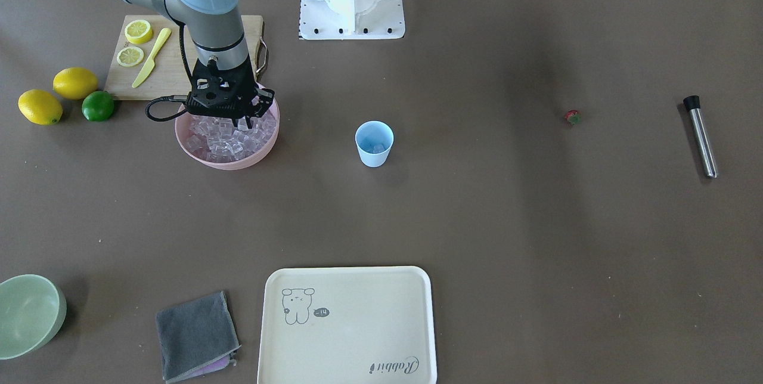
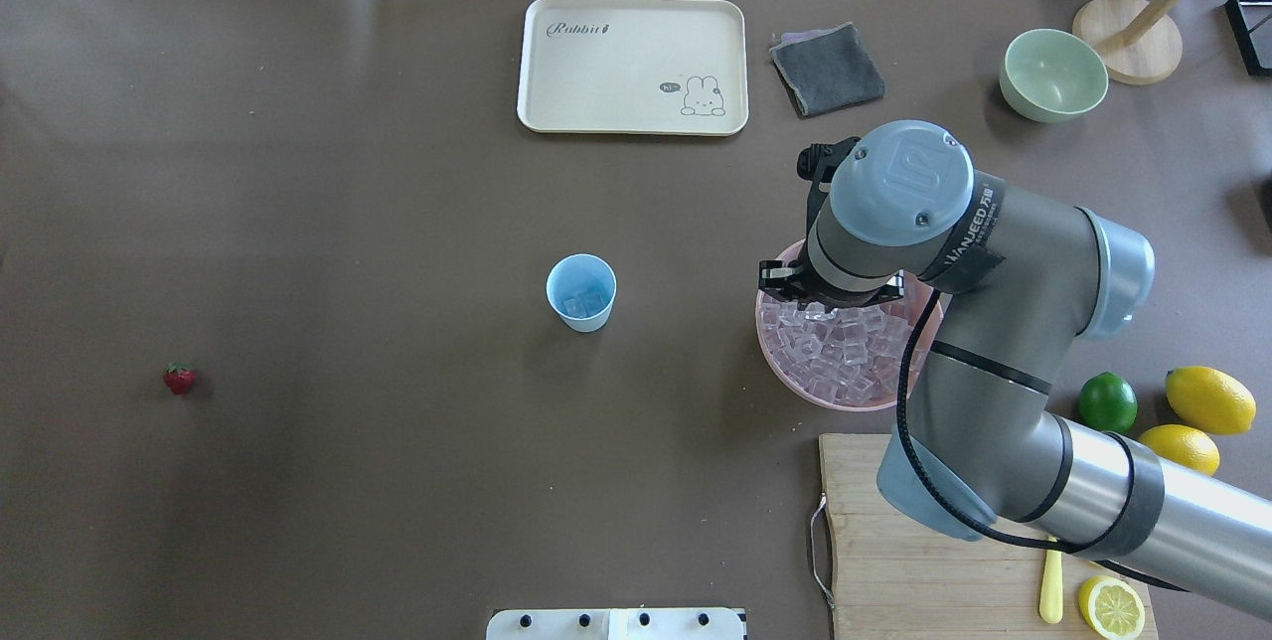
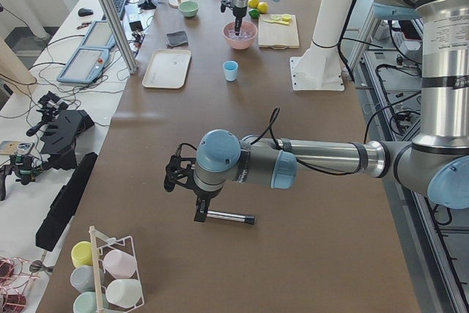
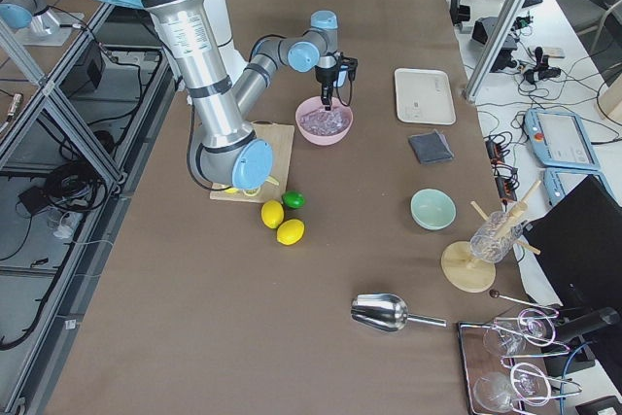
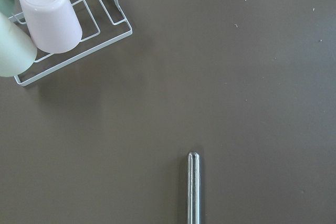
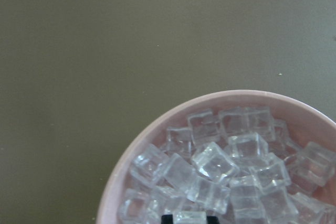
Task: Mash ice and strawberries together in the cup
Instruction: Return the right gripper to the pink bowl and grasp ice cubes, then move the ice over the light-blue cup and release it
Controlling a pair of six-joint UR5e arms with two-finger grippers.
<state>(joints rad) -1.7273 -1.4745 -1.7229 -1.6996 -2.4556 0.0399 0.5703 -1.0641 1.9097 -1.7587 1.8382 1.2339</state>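
The light blue cup (image 1: 374, 144) stands mid-table with a couple of ice cubes inside; it also shows in the overhead view (image 2: 581, 293). The heap of ice (image 1: 229, 139) fills a pink bowl (image 1: 226, 163). My right gripper (image 1: 247, 123) reaches down into that bowl. In the right wrist view its tips (image 6: 189, 220) sit one cube's width apart around an ice cube. One strawberry (image 1: 572, 116) lies alone on the table, far from both arms. My left gripper (image 3: 199, 216) hovers over a steel muddler (image 5: 193, 187); I cannot tell whether it is open.
A cutting board (image 1: 173, 68) with lemon slices and a yellow knife lies behind the pink bowl, with two lemons (image 1: 56, 95) and a lime (image 1: 98, 106) beside it. A cream tray (image 1: 349, 324), grey cloth (image 1: 197, 336) and pale green bowl (image 1: 30, 315) sit at the far edge. A cup rack (image 5: 68, 40) stands near the muddler.
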